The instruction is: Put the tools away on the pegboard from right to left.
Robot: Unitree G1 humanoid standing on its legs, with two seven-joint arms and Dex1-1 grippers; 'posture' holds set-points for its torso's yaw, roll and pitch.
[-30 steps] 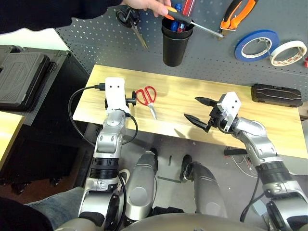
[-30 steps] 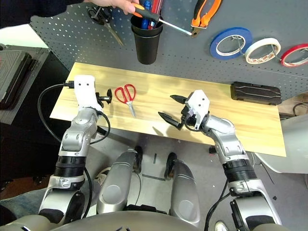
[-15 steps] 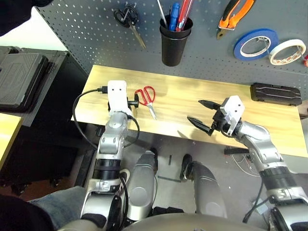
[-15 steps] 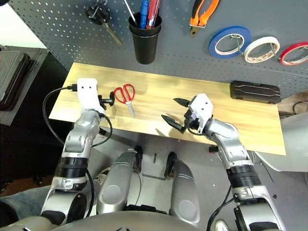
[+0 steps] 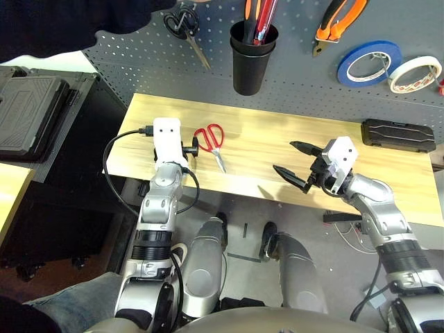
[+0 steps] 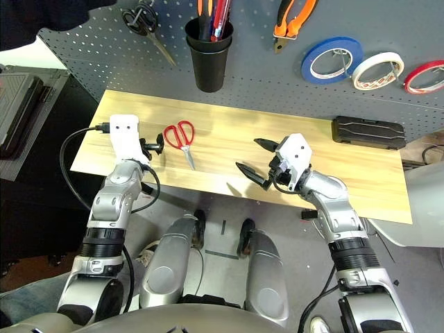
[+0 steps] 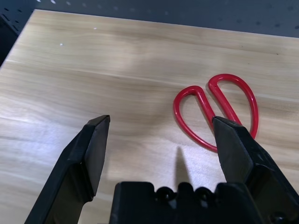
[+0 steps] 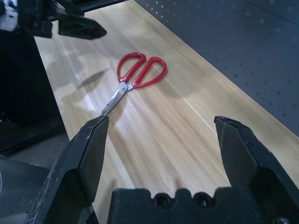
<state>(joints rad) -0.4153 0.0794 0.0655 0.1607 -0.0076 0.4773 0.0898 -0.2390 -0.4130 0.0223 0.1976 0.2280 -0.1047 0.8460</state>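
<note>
Both pairs of jaws stood wide apart and held nothing. The left gripper hovered over the tabletop near its left end, its black fingers straddling bare wood, with the red-handled scissors lying flat just to its right. The scissors' handles pointed toward the far edge and the blades toward the near edge. The right gripper was held above the near edge, right of the middle, pointing left toward the scissors and well apart from them. A black case lay near the far right corner of the tabletop.

On the pegboard behind the far edge hung, from right to left, the white tape roll, a blue tape roll and the orange-and-black-handled pliers; a red tape roll hung at the right edge of the right eye view. Further left, the black cup held several upright tools with orange, red and blue handles; which of them was the slim screwdriver could not be told. Black-handled scissors hung left of the cup. A person's dark sleeve crossed the upper left of the pegboard.
</note>
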